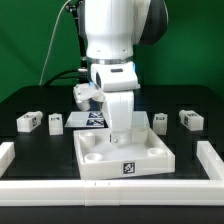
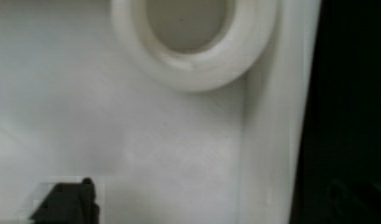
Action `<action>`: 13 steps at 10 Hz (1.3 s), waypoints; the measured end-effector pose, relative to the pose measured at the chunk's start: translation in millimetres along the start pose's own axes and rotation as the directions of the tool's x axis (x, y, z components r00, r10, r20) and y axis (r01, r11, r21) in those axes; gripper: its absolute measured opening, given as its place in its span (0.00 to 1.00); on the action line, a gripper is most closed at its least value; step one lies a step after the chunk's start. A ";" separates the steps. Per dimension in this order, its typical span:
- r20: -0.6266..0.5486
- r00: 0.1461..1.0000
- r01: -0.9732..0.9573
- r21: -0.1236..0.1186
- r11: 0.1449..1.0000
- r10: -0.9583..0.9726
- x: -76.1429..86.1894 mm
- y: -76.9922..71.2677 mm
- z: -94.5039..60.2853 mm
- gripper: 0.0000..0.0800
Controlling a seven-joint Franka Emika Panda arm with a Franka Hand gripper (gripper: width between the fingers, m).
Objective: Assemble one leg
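Four small white legs with tags lie on the black table: two on the exterior view's left [image 1: 27, 122] [image 1: 55, 122] and two on its right [image 1: 160, 120] [image 1: 188, 119]. My gripper [image 1: 120, 132] is lowered into the large white tray-like part [image 1: 150, 157], near its back wall, and holds no leg. The wrist view is filled by the tray's white surface [image 2: 151, 140] with a round corner socket [image 2: 190, 45]. One black fingertip [image 2: 66, 205] shows far to one side. The other is lost in the dark strip past the tray's edge. The gripper [image 2: 201, 205] stands wide open.
The marker board [image 1: 90, 119] lies behind the tray, partly hidden by the arm. A white raised border runs along the table's left [image 1: 6, 152], right [image 1: 212, 156] and front [image 1: 110, 190] edges.
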State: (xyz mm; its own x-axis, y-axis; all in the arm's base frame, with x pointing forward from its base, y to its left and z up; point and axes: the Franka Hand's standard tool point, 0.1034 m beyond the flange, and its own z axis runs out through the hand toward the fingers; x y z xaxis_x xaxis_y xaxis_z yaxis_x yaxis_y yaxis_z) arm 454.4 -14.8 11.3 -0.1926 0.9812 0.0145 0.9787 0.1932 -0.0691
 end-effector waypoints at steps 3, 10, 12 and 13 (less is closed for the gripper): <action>-0.002 1.000 -0.012 0.005 1.000 0.012 -0.6 0.2 3.7 0.81; 0.000 1.000 -0.013 -0.009 1.000 0.013 -1.3 2.5 2.3 0.08; 0.000 1.000 -0.013 -0.012 1.000 0.013 -1.5 3.2 2.0 0.08; 0.000 1.000 -0.013 -0.013 1.000 0.013 -1.5 3.3 1.9 0.08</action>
State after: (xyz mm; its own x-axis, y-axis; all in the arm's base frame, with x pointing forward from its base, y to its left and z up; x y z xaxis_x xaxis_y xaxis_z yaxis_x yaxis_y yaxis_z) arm 457.8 -15.7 9.1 -0.1801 0.9836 0.0135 0.9819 0.1806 -0.0565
